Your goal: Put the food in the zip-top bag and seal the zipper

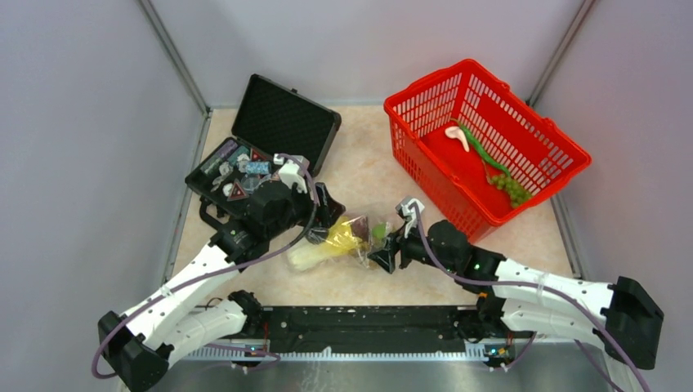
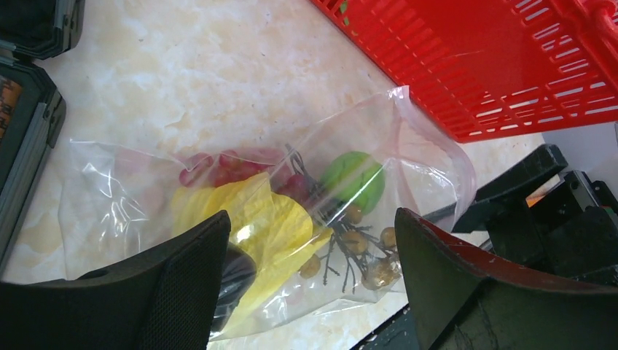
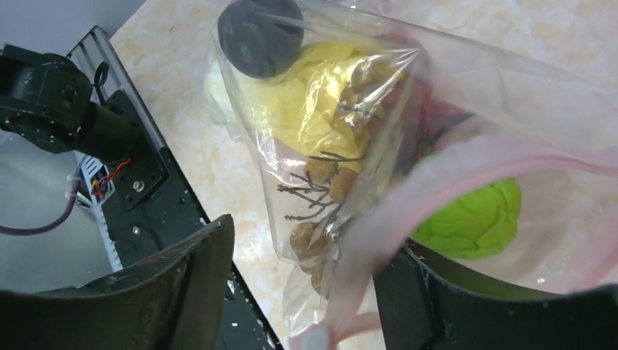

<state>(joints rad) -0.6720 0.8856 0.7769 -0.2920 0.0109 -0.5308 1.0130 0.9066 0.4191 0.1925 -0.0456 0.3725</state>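
Observation:
The zip-top bag [image 1: 347, 237] lies crinkled between my two grippers. In it are a yellow leafy bunch [image 2: 255, 219], red-purple grapes [image 2: 226, 168], a green pear-like fruit [image 2: 355, 180] and brown bits [image 2: 361, 251]. My left gripper [image 2: 313, 292] is open, its fingers apart on either side of the bag's near edge. My right gripper [image 3: 302, 292] is open too. The pink zipper [image 3: 452, 186] runs between its fingers, against the right-hand one, with the mouth gaping. A dark round thing [image 3: 259, 33] lies against the bag's far end. Green grapes [image 1: 513, 188] lie in the red basket.
The red basket [image 1: 572, 151] stands at the back right, close to the bag in the left wrist view [image 2: 495, 65]. An open black case [image 1: 282, 118] with small items sits at the back left. The black base rail [image 1: 368, 322] runs along the near edge.

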